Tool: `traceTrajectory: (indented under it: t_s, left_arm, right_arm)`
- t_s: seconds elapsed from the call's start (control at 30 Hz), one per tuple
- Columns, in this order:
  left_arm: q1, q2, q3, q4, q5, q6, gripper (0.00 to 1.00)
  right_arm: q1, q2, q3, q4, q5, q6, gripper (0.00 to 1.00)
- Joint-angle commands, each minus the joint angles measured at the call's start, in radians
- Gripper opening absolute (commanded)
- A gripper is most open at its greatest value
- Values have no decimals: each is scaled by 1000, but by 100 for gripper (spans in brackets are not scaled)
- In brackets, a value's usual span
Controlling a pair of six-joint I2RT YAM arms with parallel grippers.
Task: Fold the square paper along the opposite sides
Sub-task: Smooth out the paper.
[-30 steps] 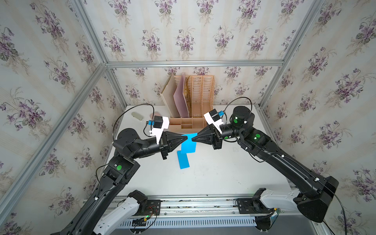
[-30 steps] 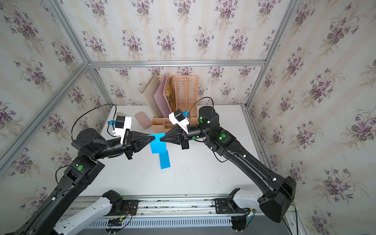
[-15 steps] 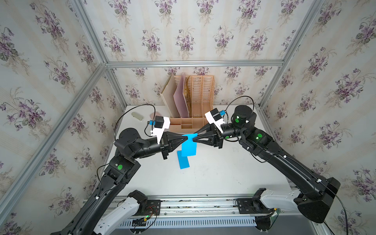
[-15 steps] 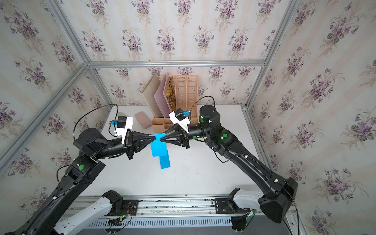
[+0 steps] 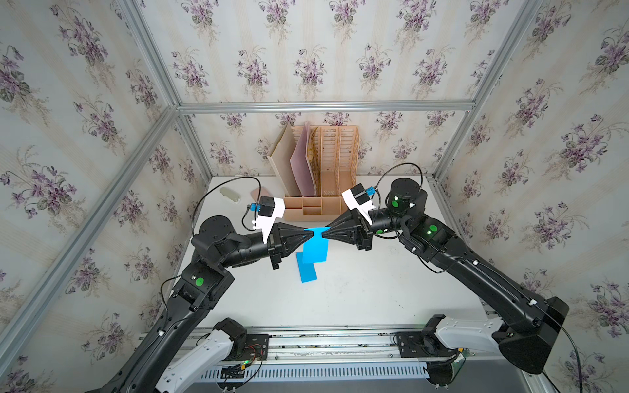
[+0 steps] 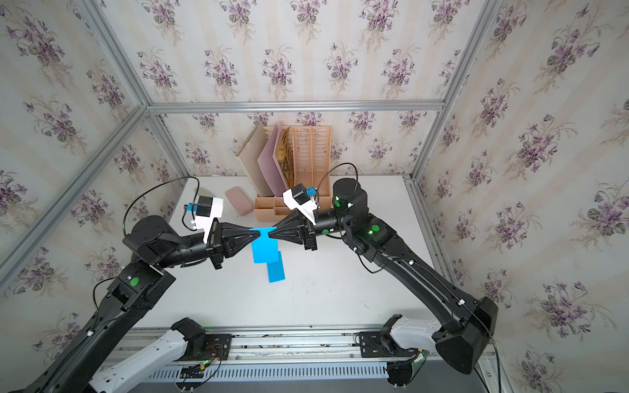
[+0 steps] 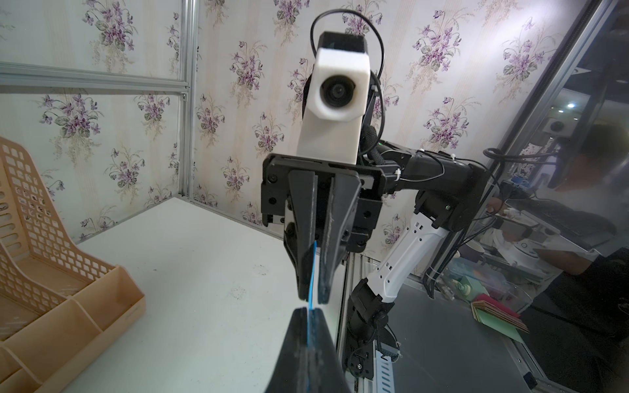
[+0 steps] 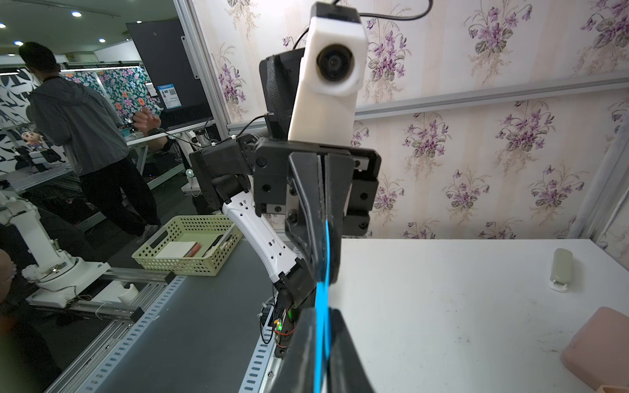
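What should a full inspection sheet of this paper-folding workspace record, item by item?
Surface: white table, faint marks.
Job's things: blue paper held in the air between both grippers; second blue piece lying on the table beneath.
Clutter: beige desk organizer at the back holding a tan board and a pink board; pink block and pale small object beside it.
Grippers: left gripper shut on the blue paper; right gripper jaws parted, paper edge between them.
Cables: black cable loops at each wrist camera, away from the paper.
Surroundings: floral wallpaper, aluminium frame; person and perforated basket outside.
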State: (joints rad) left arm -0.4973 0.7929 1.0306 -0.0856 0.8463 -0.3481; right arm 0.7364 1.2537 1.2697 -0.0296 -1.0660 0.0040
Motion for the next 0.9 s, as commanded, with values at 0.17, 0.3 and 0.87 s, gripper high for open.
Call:
traceTrajectory:
  t_s: [0.17, 0.3, 0.87]
  left_arm:
    - [0, 5, 32, 31, 1, 13, 0]
    - [-1, 11, 30, 36, 1, 9, 0]
    - [-1, 13, 61, 6, -23, 41, 0]
  right_arm:
    - [2, 0, -79, 95, -73, 67, 43]
    - [1, 18, -78, 127, -99, 95, 21]
    - [9, 16, -137, 160, -110, 116, 36]
